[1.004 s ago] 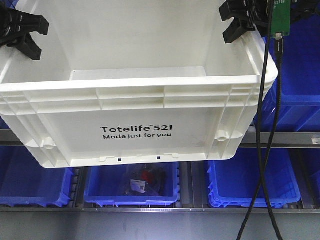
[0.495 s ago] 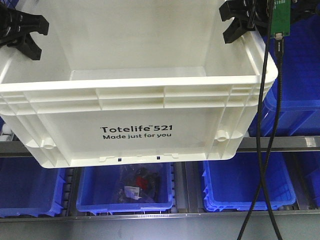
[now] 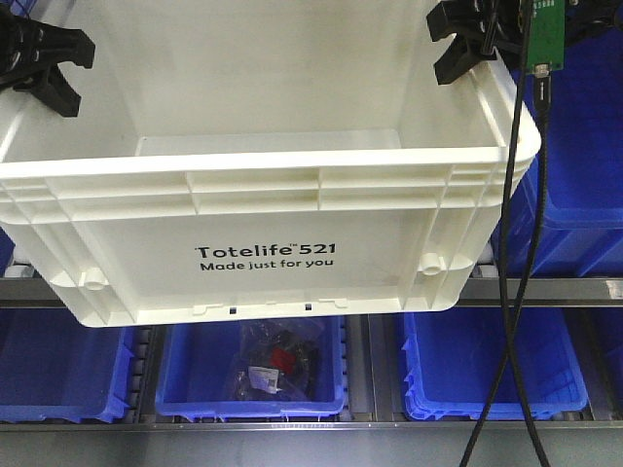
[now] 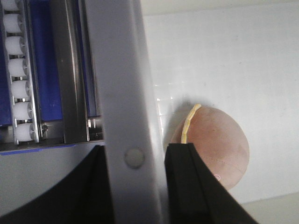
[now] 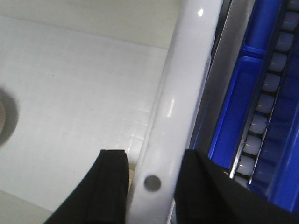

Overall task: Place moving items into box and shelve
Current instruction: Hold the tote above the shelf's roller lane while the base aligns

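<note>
The white box, printed "Totelife 521 Made just for you", hangs in the air in front of the shelving, filling most of the front view. My left gripper is shut on the box's left rim, one finger inside the wall and one outside. My right gripper is shut on the right rim the same way. Inside the box, a round brown object lies on the floor by the left wall; its edge shows in the right wrist view.
Blue plastic bins sit on roller shelves behind and below the box. One bin holds a clear bag with dark and red parts. A black cable hangs at the right. Roller tracks flank the box.
The shelf and blue bins behind the box have shifted in the view, first down-left, then further down and slightly right. The box and both grippers keep the same place in the frame.
</note>
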You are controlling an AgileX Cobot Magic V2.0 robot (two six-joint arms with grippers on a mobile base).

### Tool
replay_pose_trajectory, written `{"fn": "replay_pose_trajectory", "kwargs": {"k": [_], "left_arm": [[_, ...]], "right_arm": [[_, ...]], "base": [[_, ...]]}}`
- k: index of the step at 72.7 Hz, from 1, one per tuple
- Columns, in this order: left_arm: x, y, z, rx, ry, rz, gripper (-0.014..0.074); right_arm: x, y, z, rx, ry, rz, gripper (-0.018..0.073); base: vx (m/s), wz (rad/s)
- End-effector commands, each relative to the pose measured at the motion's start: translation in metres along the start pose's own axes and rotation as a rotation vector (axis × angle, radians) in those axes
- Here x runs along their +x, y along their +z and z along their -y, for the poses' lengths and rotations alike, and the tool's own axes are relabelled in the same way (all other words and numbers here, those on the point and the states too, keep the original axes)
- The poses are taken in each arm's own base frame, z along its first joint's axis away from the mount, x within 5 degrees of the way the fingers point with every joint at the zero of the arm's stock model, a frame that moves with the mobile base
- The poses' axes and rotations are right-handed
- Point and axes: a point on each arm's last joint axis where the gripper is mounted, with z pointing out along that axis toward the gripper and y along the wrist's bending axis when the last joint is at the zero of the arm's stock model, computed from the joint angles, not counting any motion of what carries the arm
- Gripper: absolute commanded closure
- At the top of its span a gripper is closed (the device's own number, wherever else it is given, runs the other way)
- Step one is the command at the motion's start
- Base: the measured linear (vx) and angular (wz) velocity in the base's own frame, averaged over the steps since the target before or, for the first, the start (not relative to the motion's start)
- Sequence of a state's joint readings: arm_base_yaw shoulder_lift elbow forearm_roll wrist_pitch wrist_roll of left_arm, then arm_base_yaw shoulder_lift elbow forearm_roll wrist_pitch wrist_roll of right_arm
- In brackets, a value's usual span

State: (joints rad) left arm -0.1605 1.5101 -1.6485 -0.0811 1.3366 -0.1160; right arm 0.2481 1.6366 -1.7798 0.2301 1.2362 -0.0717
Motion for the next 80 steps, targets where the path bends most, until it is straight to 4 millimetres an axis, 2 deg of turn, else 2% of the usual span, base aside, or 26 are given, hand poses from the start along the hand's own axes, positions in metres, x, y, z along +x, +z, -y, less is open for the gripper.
{"fn": "replay_pose_trajectory", "kwargs": {"k": [1,80], "left_arm": [[-0.0015,-0.0317,0.0206,0.171,0.004,0.144,0.0600],[-0.0015,-0.0317,0.0206,0.171,0.004,0.144,0.0600]], "right_arm": [[-0.0098,-0.0375,-0.0264,-0.157,-0.015,0.194,0.0564],[-0.0098,-0.0375,-0.0264,-0.157,-0.015,0.194,0.0564]], "base": [[0.02,0.08],[0.03,0.05]]}}
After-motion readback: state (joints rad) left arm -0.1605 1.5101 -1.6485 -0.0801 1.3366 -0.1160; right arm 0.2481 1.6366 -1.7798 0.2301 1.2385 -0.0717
